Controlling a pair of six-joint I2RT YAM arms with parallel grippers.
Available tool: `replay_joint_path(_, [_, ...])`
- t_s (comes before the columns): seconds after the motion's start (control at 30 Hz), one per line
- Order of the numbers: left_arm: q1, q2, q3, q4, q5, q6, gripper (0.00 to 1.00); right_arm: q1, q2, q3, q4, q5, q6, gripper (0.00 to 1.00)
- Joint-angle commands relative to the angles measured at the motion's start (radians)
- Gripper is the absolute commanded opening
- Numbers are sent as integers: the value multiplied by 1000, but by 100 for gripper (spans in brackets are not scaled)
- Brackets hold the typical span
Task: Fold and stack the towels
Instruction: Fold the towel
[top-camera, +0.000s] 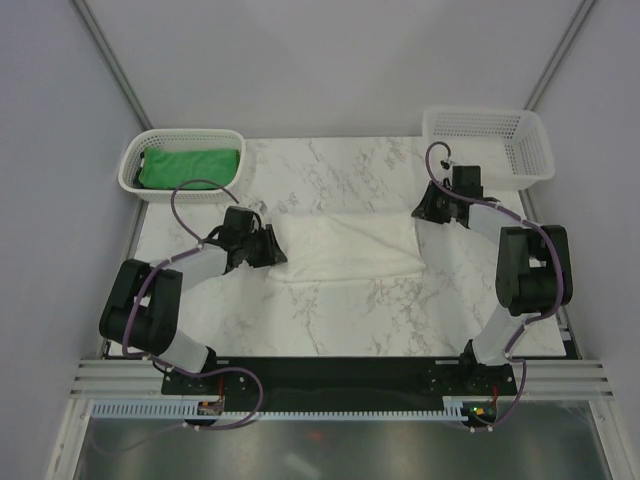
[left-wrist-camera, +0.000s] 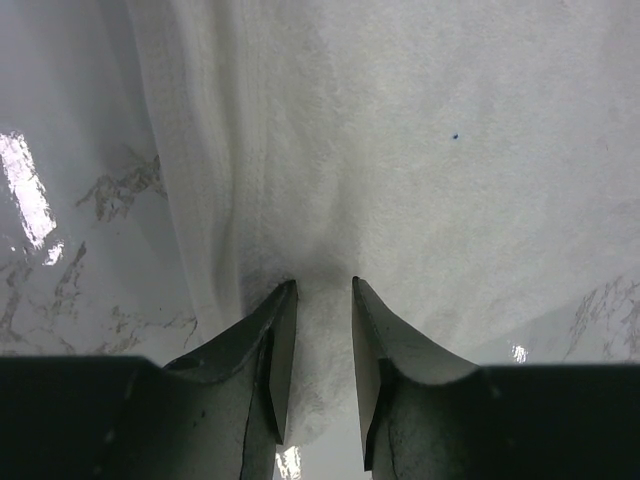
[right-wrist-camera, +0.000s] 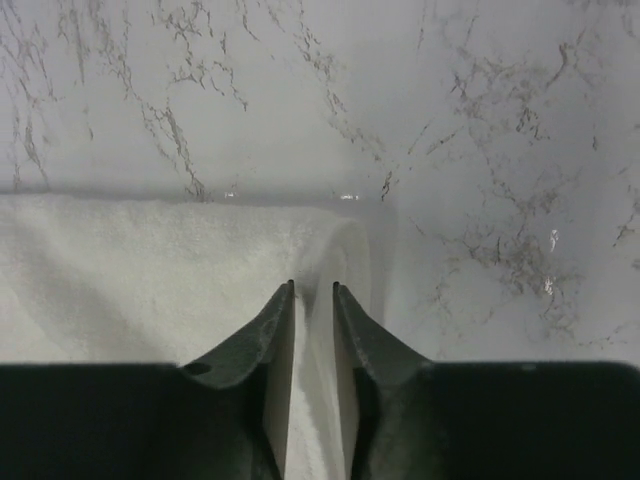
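A white towel lies spread across the middle of the marble table. My left gripper is at its left edge. In the left wrist view the left gripper is part open over the white towel. My right gripper is at the towel's far right corner. The right wrist view shows the right gripper slightly open over a raised fold at the end of the white towel. A green towel lies folded in the left basket. No navy towel is in view.
A second white mesh basket stands at the back right corner, with nothing showing in it. Bare marble lies in front of the towel and behind it. The table's side edges run close to both baskets.
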Motion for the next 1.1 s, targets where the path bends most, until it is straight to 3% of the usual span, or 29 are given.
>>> replay_joint_path(0.0, [4, -19, -3, -38, -56, -15, 37, -9, -15, 56, 59, -11, 0, 32])
replay_joint_path(0.13, [2, -65, 77, -83, 0, -30, 42, -9, -31, 97, -15, -7, 27, 44])
replay_joint_path(0.27, [3, -44, 209, -227, 32, -38, 45, -9, -80, 111, -135, 4, 57, 40])
replay_joint_path(0.37, [2, -30, 270, -278, -21, -50, 45, -9, -91, 82, -141, -13, 70, 31])
replay_joint_path(0.6, [-5, -22, 253, -89, 50, -66, 45, -9, -61, 69, -133, -13, 31, 36])
replay_joint_path(0.83, [-1, 157, 333, -74, -12, 13, 44, -9, -15, 77, -102, -20, 8, 35])
replay_joint_path(1.07, [13, 233, 349, -63, -31, 22, 45, -10, 29, 86, -73, -26, -5, 33])
